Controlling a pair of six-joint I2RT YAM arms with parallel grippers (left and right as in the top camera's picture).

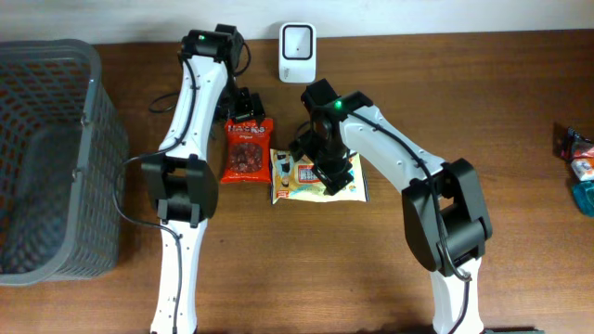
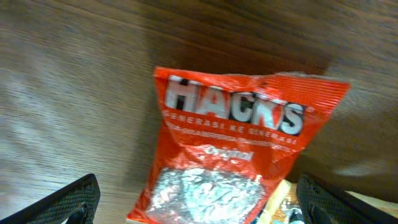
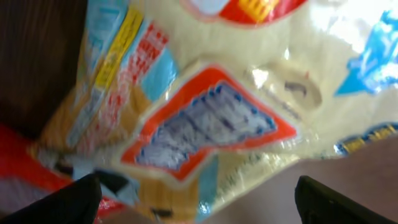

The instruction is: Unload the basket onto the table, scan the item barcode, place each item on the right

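**A:** Where is the red foil Hacks candy bag (image 1: 246, 156) lying?

**B:** It is lying flat on the brown wooden table (image 1: 483, 83), near the middle and a little toward the left edge. Its lettered top is pointing at the far edge. In the left wrist view the bag (image 2: 230, 143) is showing white lettering and a silvery patch lower down.

**A:** And the left gripper (image 1: 246, 113)?

**B:** It is hanging over the bag's far end. The left gripper (image 2: 199, 202) is holding its black fingers (image 2: 74, 199) spread wide, one at each lower corner of its own view. The bag is lying between them and neither finger is pinching it.

**A:** What is the right gripper (image 1: 329, 174) doing?

**B:** It is hovering over a cream-yellow plastic snack packet (image 1: 357, 190), which is lying just beside the red bag, on the side toward the right edge. Their near corners are meeting, and I cannot tell which is lying on top. The right gripper (image 3: 199, 205) is also keeping its fingers (image 3: 68, 202) apart, gripping nothing. The packet (image 3: 205, 124) is filling that view, its orange-bordered panel too blurred to read.

**A:** Where is the scanner?

**B:** The white boxy barcode scanner (image 1: 297, 51) is standing at the far edge, beyond both packets and apart from them.

**A:** Anything else?

**B:** A grey plastic mesh basket (image 1: 56, 56) is sitting at the left edge, and a few colourful wrapped packets (image 1: 577, 165) are lying at the right edge.
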